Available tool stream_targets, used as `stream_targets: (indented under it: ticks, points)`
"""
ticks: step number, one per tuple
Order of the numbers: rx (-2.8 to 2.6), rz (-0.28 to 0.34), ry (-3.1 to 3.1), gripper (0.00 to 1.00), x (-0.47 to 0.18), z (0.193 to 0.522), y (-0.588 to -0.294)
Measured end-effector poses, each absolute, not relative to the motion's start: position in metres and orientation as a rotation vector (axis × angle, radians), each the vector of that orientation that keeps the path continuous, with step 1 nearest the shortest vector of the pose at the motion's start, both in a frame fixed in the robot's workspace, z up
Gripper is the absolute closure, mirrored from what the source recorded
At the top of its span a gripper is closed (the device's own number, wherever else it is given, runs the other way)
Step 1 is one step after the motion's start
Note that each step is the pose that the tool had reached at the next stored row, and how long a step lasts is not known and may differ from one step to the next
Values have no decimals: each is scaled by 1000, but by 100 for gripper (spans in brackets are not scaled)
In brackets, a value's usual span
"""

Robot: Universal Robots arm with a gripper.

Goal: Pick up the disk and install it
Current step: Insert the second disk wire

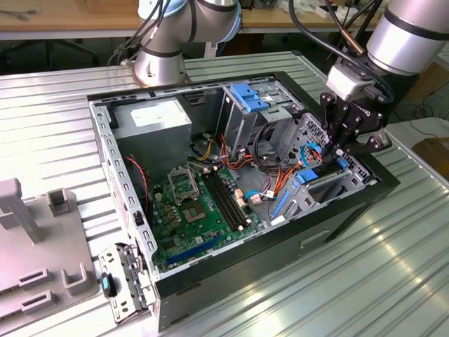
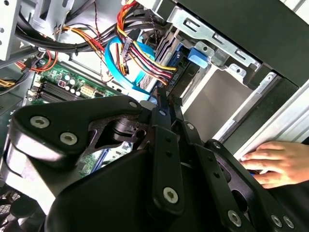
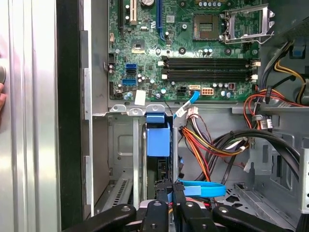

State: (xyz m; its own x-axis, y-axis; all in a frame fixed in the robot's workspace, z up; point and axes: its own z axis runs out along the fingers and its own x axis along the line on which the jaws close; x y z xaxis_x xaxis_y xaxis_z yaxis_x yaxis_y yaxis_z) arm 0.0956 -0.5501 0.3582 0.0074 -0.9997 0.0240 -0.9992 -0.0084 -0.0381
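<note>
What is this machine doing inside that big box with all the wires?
That is a robot arm with a gripper at its tip. One camera watches from outside; two ride near the wrist. The box is an open computer case on a metal table. The gripper reaches down into the case's drive bay, where the disk with its blue bracket sits upright. Coloured cables lie beside it, and the green board covers the floor. A person's hand rests at the table's edge.

One computer case (image 1: 266, 260), one motherboard (image 1: 193, 210), one gripper (image 1: 338, 151), one hand (image 2: 277, 164).
</note>
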Motion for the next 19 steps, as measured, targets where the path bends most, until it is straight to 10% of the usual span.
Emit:
stream_targets:
  ticks: [19]
  points:
    - [-2205, -81, 2160, 84, 88, 352, -555]
